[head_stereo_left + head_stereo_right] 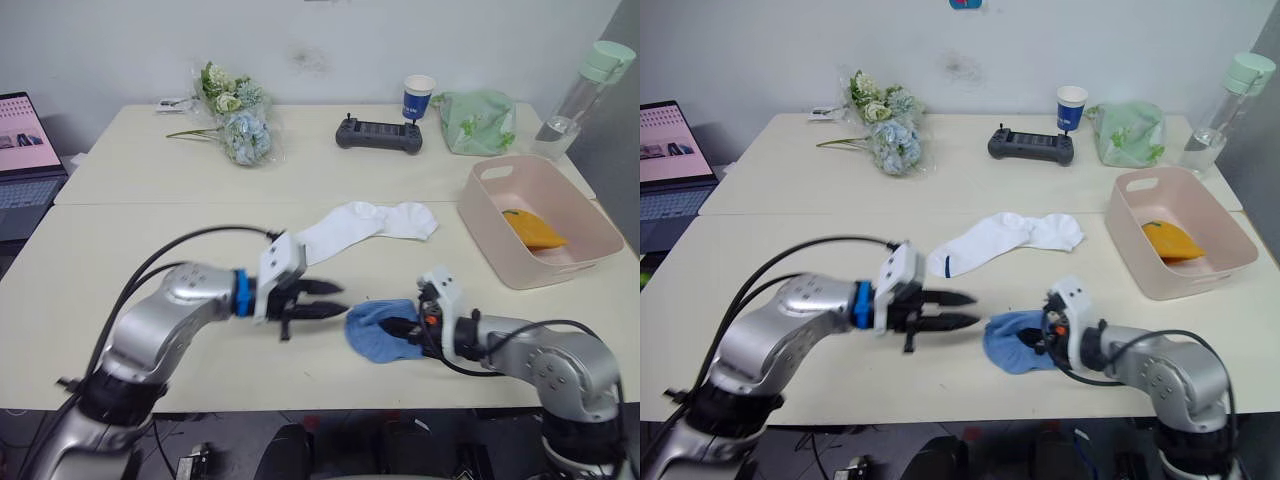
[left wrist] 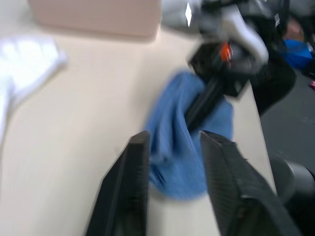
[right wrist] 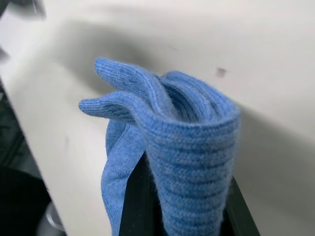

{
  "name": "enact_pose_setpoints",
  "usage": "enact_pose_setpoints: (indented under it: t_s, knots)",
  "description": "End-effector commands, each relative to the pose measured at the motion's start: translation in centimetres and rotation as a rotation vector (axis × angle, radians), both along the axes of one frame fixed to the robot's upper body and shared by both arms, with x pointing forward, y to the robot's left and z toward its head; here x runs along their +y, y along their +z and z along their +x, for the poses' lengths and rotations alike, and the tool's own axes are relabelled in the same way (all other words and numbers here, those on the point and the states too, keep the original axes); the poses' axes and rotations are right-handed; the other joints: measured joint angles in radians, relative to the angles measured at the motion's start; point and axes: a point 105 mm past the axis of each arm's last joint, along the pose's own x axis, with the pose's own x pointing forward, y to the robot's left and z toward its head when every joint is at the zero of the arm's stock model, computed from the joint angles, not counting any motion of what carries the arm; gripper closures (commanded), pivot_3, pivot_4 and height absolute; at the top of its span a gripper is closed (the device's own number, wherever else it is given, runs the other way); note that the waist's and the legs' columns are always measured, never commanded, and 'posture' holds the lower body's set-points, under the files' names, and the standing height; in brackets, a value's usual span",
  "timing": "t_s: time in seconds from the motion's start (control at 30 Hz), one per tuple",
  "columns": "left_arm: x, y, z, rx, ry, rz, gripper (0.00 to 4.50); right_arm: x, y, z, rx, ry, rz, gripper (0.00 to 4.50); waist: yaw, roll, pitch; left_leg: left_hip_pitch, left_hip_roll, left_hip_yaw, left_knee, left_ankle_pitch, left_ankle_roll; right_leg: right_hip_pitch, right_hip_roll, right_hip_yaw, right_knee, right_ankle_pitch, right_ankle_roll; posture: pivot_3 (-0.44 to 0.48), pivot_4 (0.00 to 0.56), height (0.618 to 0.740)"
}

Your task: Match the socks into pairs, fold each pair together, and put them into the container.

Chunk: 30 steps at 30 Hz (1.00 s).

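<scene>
A bunched pair of light blue socks (image 1: 375, 332) lies near the table's front edge, with my right gripper (image 1: 405, 327) shut on its right side. In the right wrist view the blue fabric (image 3: 172, 132) folds over the fingers and hides their tips. My left gripper (image 1: 343, 299) is open, just left of the blue socks and pointing at them; its fingers (image 2: 135, 167) frame the socks in the left wrist view. Two white socks (image 1: 370, 222) lie flat mid-table. The pink container (image 1: 565, 268) stands at the right with a mustard-orange sock bundle (image 1: 535, 230) inside.
Along the back of the table are a flower bunch (image 1: 235, 120), a black controller (image 1: 378, 133), a paper cup (image 1: 419, 98), a pale green cloth bag (image 1: 478, 122) and a clear bottle (image 1: 585, 90). A laptop (image 1: 25, 160) sits at far left.
</scene>
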Motion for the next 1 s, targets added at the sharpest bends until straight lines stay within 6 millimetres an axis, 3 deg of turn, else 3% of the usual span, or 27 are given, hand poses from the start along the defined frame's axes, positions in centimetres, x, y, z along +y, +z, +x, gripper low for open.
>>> enact_pose_setpoints:
  t_s: [0.03, 0.13, 0.2, 0.37, 0.5, 0.6, 0.67, 0.83, 0.93, 1.0]
  knots:
    - [-2.1, 2.0, 0.9, -0.034, -0.018, -0.028, 1.58, -1.6, 3.6, 0.1, -0.205, -0.070, 0.044, 4.50, -0.009, 0.000, 0.000, 0.000, 0.000, 0.001, 0.000, 0.000, 0.000, 0.000, 0.000, 0.001, 0.000, 0.000, 0.000, 0.000, 0.150, 0.740]
    - [-4.0, 3.9, 1.2, -0.064, -0.065, -0.053, 0.50, -5.1, 7.0, 0.7, -0.366, -0.207, 0.045, 4.50, -0.012, 0.000, 0.001, 0.000, 0.000, 0.003, 0.001, 0.002, -0.003, -0.001, 0.000, 0.003, 0.001, 0.000, 0.000, 0.000, 0.150, 0.740]
    - [-4.4, 4.5, 1.3, -0.064, -0.072, -0.066, 0.08, -6.4, 8.4, 0.9, -0.428, -0.251, 0.026, 4.50, -0.011, 0.000, 0.001, 0.000, 0.000, 0.003, 0.000, 0.002, -0.003, 0.000, 0.000, 0.003, 0.001, 0.000, 0.000, 0.000, 0.150, 0.740]
    - [-5.5, 6.1, 1.9, -0.119, -0.077, -0.085, 0.08, -12.6, 13.9, 3.0, -0.626, -0.451, -0.113, 4.50, -0.010, 0.000, 0.002, 0.001, -0.001, 0.004, 0.000, 0.002, -0.003, 0.000, 0.001, 0.003, 0.001, 0.000, 0.000, 0.000, 0.150, 0.740]
    - [-6.2, 6.6, 0.9, -0.110, -0.127, -0.103, 0.08, -15.8, 16.0, 5.9, -0.795, -0.472, -0.468, 4.50, -0.006, 0.000, 0.002, 0.000, -0.002, 0.006, 0.001, 0.002, -0.003, 0.000, 0.001, 0.004, 0.000, 0.000, 0.000, 0.000, 0.150, 0.740]
    - [-6.3, 6.6, 0.7, -0.110, -0.136, -0.101, 0.08, -16.9, 15.7, 7.9, -0.892, -0.405, -0.752, 4.50, -0.005, -0.001, 0.002, 0.000, -0.001, 0.010, 0.002, 0.002, -0.003, 0.000, 0.000, 0.005, -0.001, 0.000, 0.000, 0.000, 0.150, 0.740]
    - [-6.2, 6.6, 0.5, -0.112, -0.137, -0.100, 0.08, -17.9, 14.8, 9.6, -0.966, -0.326, -1.033, 4.50, -0.007, -0.001, 0.003, 0.000, 0.000, 0.011, 0.002, 0.002, -0.003, 0.000, 0.000, 0.006, -0.001, 0.000, 0.000, 0.000, 0.150, 0.740]
    - [-6.3, 6.7, 0.2, -0.113, -0.140, -0.103, 0.08, -19.2, 12.4, 12.4, -1.024, -0.155, -1.371, 4.50, -0.008, 0.000, 0.003, -0.003, 0.000, 0.014, 0.006, 0.002, -0.004, -0.003, 0.000, 0.007, 0.001, 0.000, 0.000, 0.000, 0.150, 0.740]
    - [-6.3, 6.8, 0.2, -0.118, -0.139, -0.106, 0.08, -19.4, 10.7, 13.1, -0.987, -0.094, -1.393, 4.50, -0.004, 0.000, 0.003, -0.008, 0.002, 0.017, 0.012, 0.002, -0.004, -0.006, -0.001, 0.006, 0.003, 0.000, 0.000, 0.000, 0.150, 0.740]
    - [-6.4, 6.8, 0.2, -0.122, -0.136, -0.107, 0.00, -19.4, 10.0, 13.1, -0.946, -0.074, -1.350, 3.81, -0.003, -0.001, 0.003, -0.008, 0.002, 0.019, 0.013, 0.002, -0.004, -0.006, -0.001, 0.006, 0.004, 0.000, 0.000, 0.000, 0.150, 0.740]
